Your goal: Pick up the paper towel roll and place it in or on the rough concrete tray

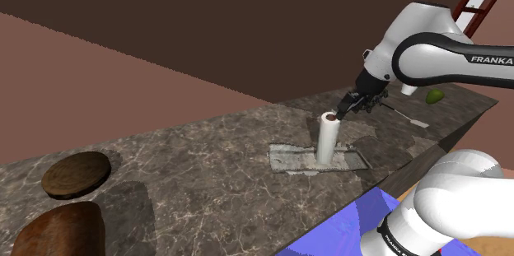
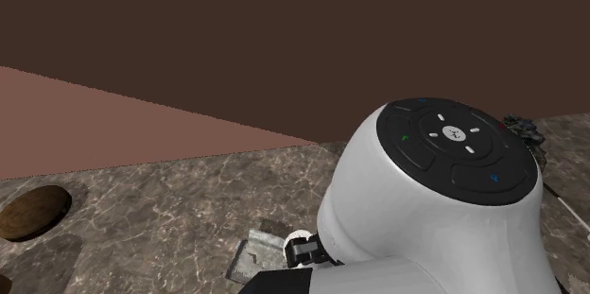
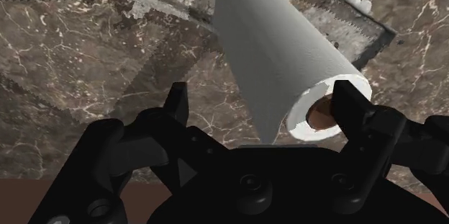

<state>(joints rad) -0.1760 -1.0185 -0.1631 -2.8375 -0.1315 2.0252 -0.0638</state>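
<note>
While the paper towel roll point(image 1: 328, 137) stands upright on the grey tray point(image 1: 290, 160), the gripper point(image 1: 344, 109) hovers at its 2 o'clock, fingers apart; a green fruit point(image 1: 435, 95) lies beyond.

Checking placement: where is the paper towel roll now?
In the shoulder view, right of centre, the paper towel roll stands upright on the grey tray, gripper at its top.

Kitchen, seemingly: marble counter point(image 1: 206, 155) with green fruit point(image 1: 435, 96).

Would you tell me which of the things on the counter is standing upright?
The white paper towel roll, on end on the grey tray; the brown disc, the brown lump and the green fruit sit low.
</note>
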